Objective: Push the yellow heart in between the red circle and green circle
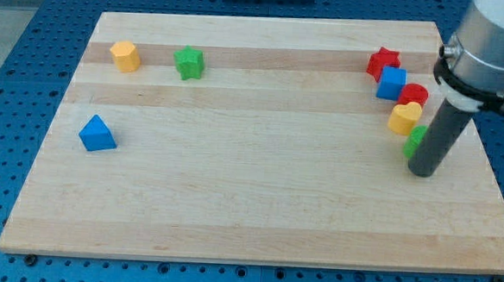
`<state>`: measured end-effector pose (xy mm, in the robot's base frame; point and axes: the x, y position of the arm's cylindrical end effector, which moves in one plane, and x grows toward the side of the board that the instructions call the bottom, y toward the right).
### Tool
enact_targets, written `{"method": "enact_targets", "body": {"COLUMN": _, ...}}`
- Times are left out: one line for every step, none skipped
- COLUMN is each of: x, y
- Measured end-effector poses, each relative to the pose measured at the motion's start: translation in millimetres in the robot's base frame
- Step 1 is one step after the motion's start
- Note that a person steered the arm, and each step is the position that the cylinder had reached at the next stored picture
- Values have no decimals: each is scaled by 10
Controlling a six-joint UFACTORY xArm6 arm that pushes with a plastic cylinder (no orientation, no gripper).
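The yellow heart (403,118) lies at the view's right, just below the red circle (414,94) and just above-left of the green circle (413,142). The green circle is mostly hidden behind my rod; only its left edge shows. My tip (421,171) rests on the board right of and below the green circle, touching or nearly touching it. The heart touches the red circle and sits close to the green one.
A red star (383,61) and a blue cube (391,83) sit above the red circle. A yellow hexagon (125,56) and a green star (189,63) lie at the top left, a blue triangle (97,134) at the left. The wooden board (249,201) ends near my rod on the right.
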<state>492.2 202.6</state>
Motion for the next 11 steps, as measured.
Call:
{"method": "enact_targets", "body": {"x": -84, "y": 0}}
{"method": "enact_targets", "body": {"x": -6, "y": -170}}
{"method": "enact_targets", "body": {"x": -172, "y": -615}}
{"method": "enact_targets", "body": {"x": -535, "y": -681}}
{"method": "enact_targets", "body": {"x": -709, "y": -660}}
{"method": "enact_targets", "body": {"x": -711, "y": -518}}
{"method": "enact_targets", "body": {"x": -711, "y": -341}}
{"method": "enact_targets", "body": {"x": -711, "y": -234}}
{"method": "enact_targets", "body": {"x": -711, "y": -353}}
{"method": "enact_targets", "body": {"x": -580, "y": -962}}
{"method": "enact_targets", "body": {"x": -644, "y": -1745}}
